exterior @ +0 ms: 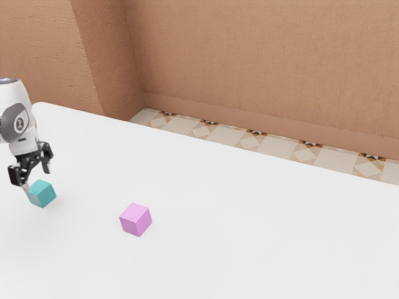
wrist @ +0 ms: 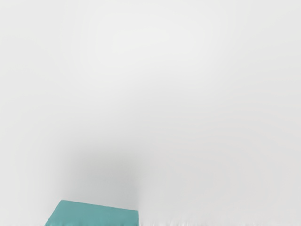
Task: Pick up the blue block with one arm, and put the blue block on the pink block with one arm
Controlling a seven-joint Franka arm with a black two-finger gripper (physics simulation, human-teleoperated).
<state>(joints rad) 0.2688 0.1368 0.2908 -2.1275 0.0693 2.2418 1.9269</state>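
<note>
the gripper [exterior: 31, 176] is held wide just over the blue block [exterior: 42, 193], seemingly so it can be straddled.

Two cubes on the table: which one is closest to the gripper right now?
The blue block, the teal-looking cube just below the gripper. The pink block sits well apart from it, further toward the exterior view's right.

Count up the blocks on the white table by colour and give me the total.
Blue block: 1
Pink block: 1
Total: 2
</note>
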